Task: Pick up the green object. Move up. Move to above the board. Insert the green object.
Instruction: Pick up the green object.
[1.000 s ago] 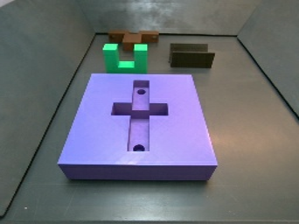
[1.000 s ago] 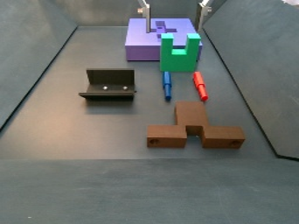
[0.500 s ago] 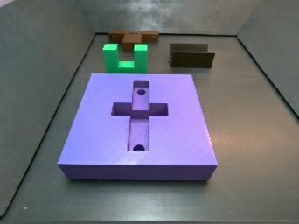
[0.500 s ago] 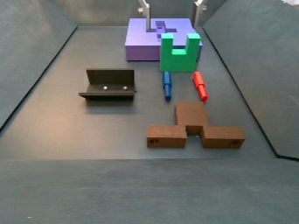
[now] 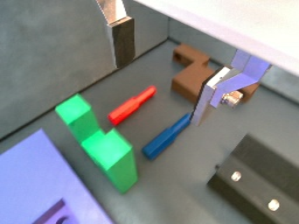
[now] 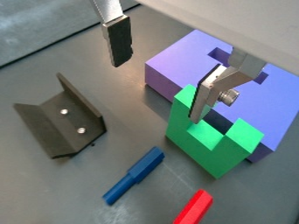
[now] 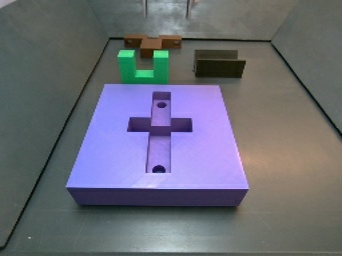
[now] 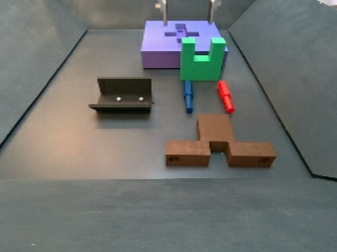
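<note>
The green object [image 7: 143, 66] stands upright on the floor just beyond the far end of the board [image 7: 201, 140]. It also shows in the other side view [image 8: 202, 60] and in both wrist views [image 5: 100, 144] [image 6: 211, 140]. The purple board shows its cross-shaped recess and two round holes. My gripper [image 7: 170, 8] is open and empty, high above the floor near the green object. Only its fingertips show at the top edge of both side views. In both wrist views the gripper [image 5: 170, 70] [image 6: 163, 66] has nothing between its fingers.
The fixture [image 8: 122, 95] stands on the floor beside the pieces. A blue peg [image 8: 188, 94] and a red peg [image 8: 226, 96] lie side by side next to the green object. A brown T-shaped block [image 8: 220, 144] lies beyond them. Grey walls enclose the floor.
My fingertips have come into sight at the top of a side view and shifted slightly in the other. Nothing on the floor has moved.
</note>
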{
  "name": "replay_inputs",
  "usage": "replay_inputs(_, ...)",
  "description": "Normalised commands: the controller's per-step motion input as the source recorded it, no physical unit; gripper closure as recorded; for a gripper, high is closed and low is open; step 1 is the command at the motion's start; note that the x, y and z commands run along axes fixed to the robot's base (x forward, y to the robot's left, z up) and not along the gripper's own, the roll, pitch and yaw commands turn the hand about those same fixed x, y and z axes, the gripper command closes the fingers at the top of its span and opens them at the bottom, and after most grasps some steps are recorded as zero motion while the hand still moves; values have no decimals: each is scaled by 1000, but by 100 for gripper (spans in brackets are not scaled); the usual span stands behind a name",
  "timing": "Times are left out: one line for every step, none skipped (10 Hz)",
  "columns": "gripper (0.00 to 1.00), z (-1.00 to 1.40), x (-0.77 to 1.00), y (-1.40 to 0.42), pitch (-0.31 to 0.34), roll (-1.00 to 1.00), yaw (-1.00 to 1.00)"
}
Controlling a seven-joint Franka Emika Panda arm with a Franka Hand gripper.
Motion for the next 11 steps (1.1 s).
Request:
replay_inputs(0, -394, 0, -263, -59, -116, 89)
replay_inputs(0, -226, 0, -383, 0, -31, 111)
replay_inputs(0, -143, 63, -531, 0, 46, 46)
replay_inputs(0, -214, 94, -583, 0, 181, 17)
replay_inputs(0, -251, 89, -523, 0, 190, 14)
replay_inputs(0, -266, 6, -446, 0, 160, 20)
replay_inputs(0, -237, 0, -291, 0, 121, 0)
replay_inputs(0, -209, 0, -74, 0, 109, 0)
replay_inputs(0, -177, 0, 0, 0, 89, 0)
replay_inputs(0, -151, 0, 69, 0, 69, 0)
replay_inputs(0, -163, 0, 46, 0, 73, 0)
